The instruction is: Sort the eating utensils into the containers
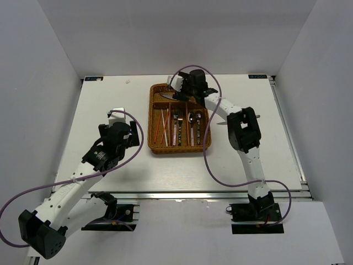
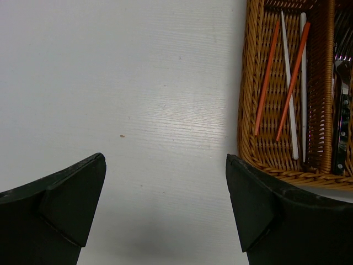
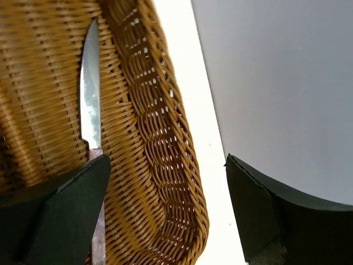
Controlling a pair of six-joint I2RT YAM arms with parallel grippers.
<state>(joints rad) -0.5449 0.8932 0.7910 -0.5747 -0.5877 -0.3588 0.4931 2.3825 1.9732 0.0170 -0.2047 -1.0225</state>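
Observation:
The brown wicker tray (image 1: 176,150) stands at the table's middle back. Red and white chopsticks (image 1: 162,122) lie in its left narrow section, forks (image 1: 176,124) in the middle one, spoons (image 1: 194,124) in the right one. A silver-bladed knife (image 3: 90,88) with a pinkish handle lies in the wide far section. My right gripper (image 3: 168,160) is open and empty above that section (image 1: 185,91), straddling the tray's wall (image 3: 160,143). My left gripper (image 2: 165,160) is open and empty over bare table, just left of the tray (image 2: 245,110). The chopsticks also show in the left wrist view (image 2: 287,83).
A thin dark item (image 1: 257,116) sticks out from beneath the right arm's elbow, right of the tray; what it is I cannot tell. Purple cables loop from both arms. White walls close in the table on three sides.

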